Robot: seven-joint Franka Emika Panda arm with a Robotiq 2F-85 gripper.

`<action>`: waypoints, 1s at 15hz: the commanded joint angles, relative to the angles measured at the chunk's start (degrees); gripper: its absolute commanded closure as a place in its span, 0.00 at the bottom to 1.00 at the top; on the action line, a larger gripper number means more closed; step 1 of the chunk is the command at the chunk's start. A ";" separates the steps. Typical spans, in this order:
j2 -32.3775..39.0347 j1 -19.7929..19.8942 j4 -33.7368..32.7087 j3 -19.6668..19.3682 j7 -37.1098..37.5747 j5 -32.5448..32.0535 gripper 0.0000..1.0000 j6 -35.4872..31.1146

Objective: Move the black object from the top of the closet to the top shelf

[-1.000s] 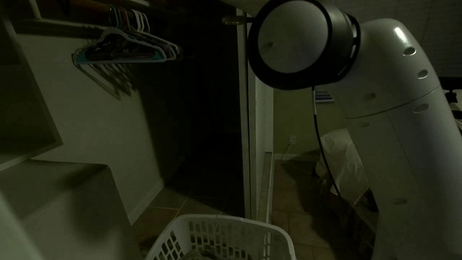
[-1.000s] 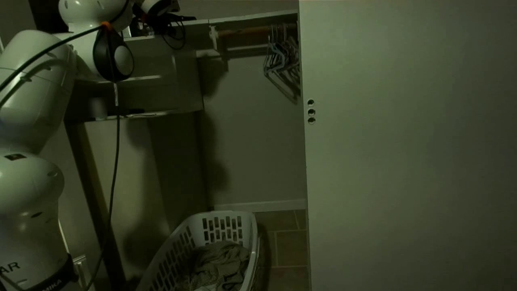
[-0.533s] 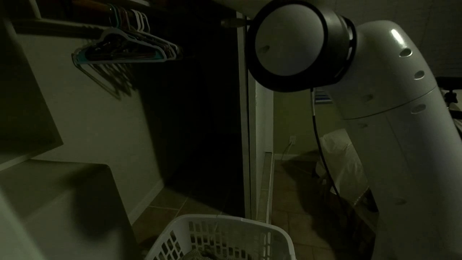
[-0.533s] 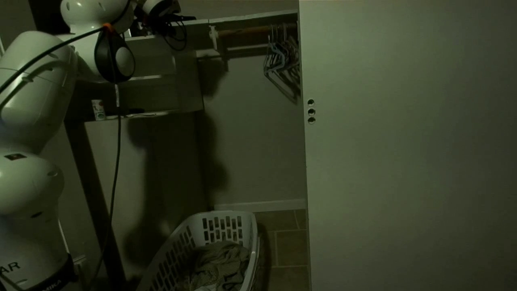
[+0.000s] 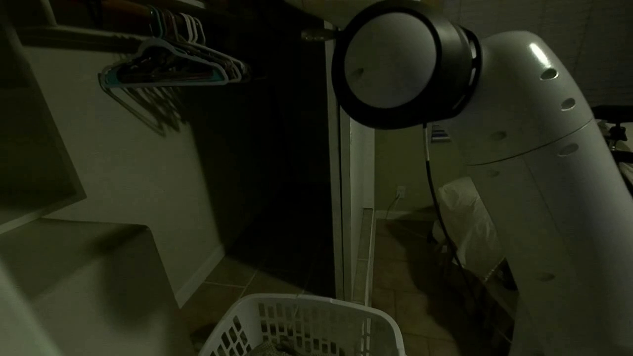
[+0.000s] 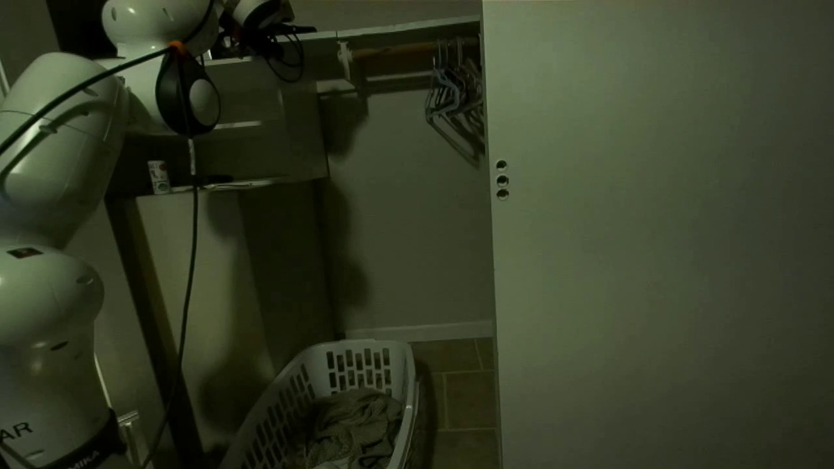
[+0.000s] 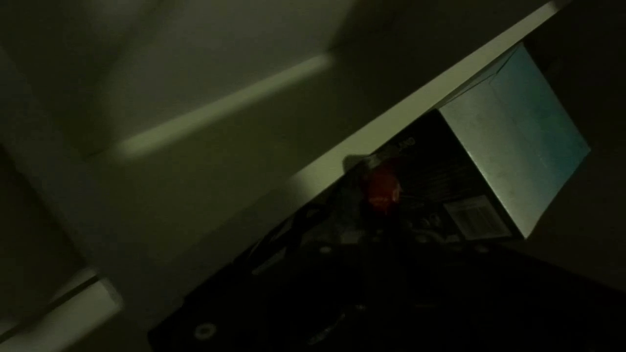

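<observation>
In the dim wrist view a box (image 7: 469, 171) with a black printed face and a pale blue-white side lies along a light shelf edge (image 7: 415, 112). Across its lower part reaches my gripper (image 7: 376, 237), shut, its outline nearly lost in the dark. A red patch (image 7: 383, 190) shows just beyond the fingertips; whether it is print or a separate thing, and whether anything is gripped, I cannot tell. The box may be the black object. In an exterior view, the closet (image 6: 410, 215) has a top shelf edge (image 6: 410, 27), with my dark wrist and cables at its left.
Hangers (image 5: 163, 64) hang from the rail. Below stands a white laundry basket (image 6: 407, 391) with clothes. A white printed cup (image 6: 158, 177) and a dark flat item (image 6: 216, 178) sit on a lower shelf. A big pale door panel (image 6: 651, 234) covers one side; my arm's cable (image 6: 189, 260) hangs loose.
The arm has sunk slightly in both exterior views, drifting left in an exterior view and a little right in the view from elsewhere. My jaws have drawn together.
</observation>
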State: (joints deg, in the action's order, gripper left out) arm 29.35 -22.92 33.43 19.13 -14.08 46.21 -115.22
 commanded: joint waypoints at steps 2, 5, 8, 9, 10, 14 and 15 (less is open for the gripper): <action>2.01 -0.57 -3.38 -0.31 1.37 -0.95 0.93 0.56; 1.52 0.09 -3.65 0.64 1.03 0.70 0.92 1.18; -0.30 0.80 -3.39 0.45 0.13 0.11 0.93 3.96; -0.85 1.19 -3.38 0.38 0.26 0.21 0.93 4.94; -1.32 1.48 -3.50 0.17 0.10 -0.10 0.93 6.28; -2.73 3.51 -3.58 0.50 -1.65 0.73 0.93 12.54; -2.99 4.24 -3.28 0.46 -1.63 1.13 0.93 13.32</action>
State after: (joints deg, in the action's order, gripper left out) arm 27.01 -20.53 30.40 19.24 -14.53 46.51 -105.41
